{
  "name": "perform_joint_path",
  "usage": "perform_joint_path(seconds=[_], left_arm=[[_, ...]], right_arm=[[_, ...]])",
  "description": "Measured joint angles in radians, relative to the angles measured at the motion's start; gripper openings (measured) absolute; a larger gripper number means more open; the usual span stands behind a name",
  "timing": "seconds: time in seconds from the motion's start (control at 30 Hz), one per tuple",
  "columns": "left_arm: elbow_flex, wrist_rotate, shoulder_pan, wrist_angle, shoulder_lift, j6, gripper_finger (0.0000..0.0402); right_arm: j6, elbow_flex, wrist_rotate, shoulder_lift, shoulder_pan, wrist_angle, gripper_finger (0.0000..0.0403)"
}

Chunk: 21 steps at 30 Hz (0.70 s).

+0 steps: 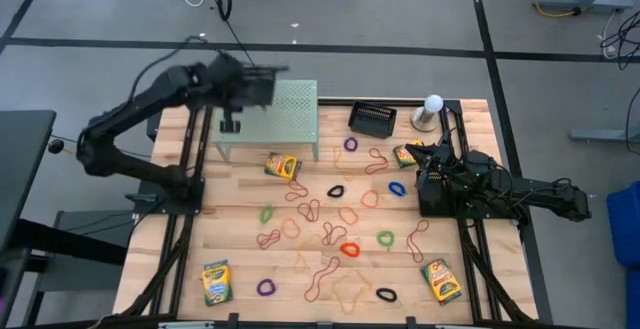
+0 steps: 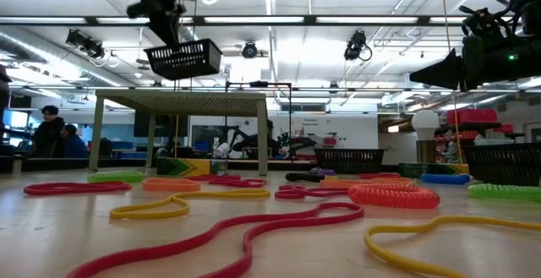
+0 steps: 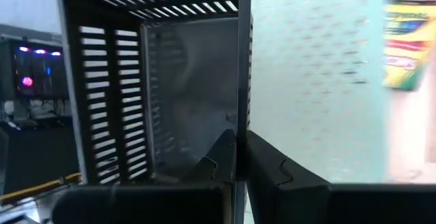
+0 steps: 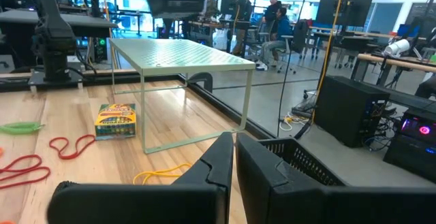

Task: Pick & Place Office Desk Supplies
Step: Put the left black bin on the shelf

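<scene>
We hold a black mesh tray (image 1: 258,86) clamped in our left end effector (image 1: 240,81) above the green shelf (image 1: 290,109) at eleven o'clock; setting it down comes next, while our right end effector (image 1: 432,156) waits pinched empty at three

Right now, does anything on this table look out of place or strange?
Yes. The left gripper holds a black mesh tray by its wall, in the air above the green shelf, tilted. Rubber bands lie scattered loose over the table.
</scene>
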Motion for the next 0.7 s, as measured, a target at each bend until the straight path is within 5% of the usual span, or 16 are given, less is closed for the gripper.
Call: perform_joint_path(seconds=[0.23, 0.7], left_arm=[[-0.001, 0.088, 0.173, -0.006, 0.051, 0.093, 0.0017], [-0.127, 0.102, 0.234, 0.074, 0.068, 0.151, 0.0017]], right_arm=[[0.0, 0.0, 0.0, 0.0, 0.0, 0.0, 0.003], [0.0, 0.0, 0.0, 0.0, 0.0, 0.0, 0.003]])
